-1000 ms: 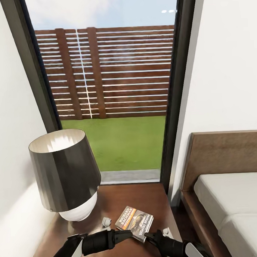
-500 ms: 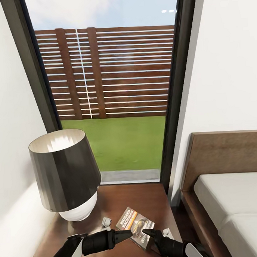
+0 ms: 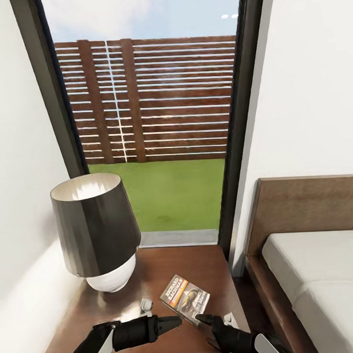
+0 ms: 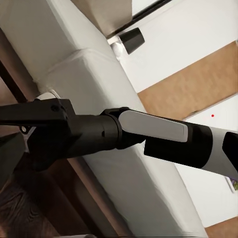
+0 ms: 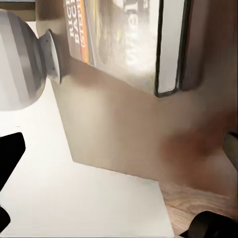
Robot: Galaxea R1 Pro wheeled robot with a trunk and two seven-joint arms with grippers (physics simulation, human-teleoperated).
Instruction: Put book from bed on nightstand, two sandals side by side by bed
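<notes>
The book (image 3: pixel 185 299), dark with an orange band, lies flat on the nightstand (image 3: pixel 165 269) near its front right part. My right gripper (image 3: pixel 203 319) sits just in front of the book's near edge, open and holding nothing. In the right wrist view the book (image 5: pixel 129 39) rests on the glossy wood, apart from my dark fingertips (image 5: pixel 9 153) at the picture's edges. My left gripper (image 3: pixel 171 321) hovers low over the nightstand's front, its fingers spread open. The bed (image 3: pixel 314 273) stands to the right. The sandals are out of view.
A lamp (image 3: pixel 96 231) with a dark shade and white base takes the nightstand's left half. Behind is a tall dark-framed window (image 3: pixel 153 121) onto grass and fence, with white walls either side. The left wrist view shows my right arm (image 4: pixel 148 131) across the mattress (image 4: pixel 94 74).
The book, held tilted by my right gripper a second ago, now lies flat and released. The gripper has drawn back a little. The head camera has shifted slightly.
</notes>
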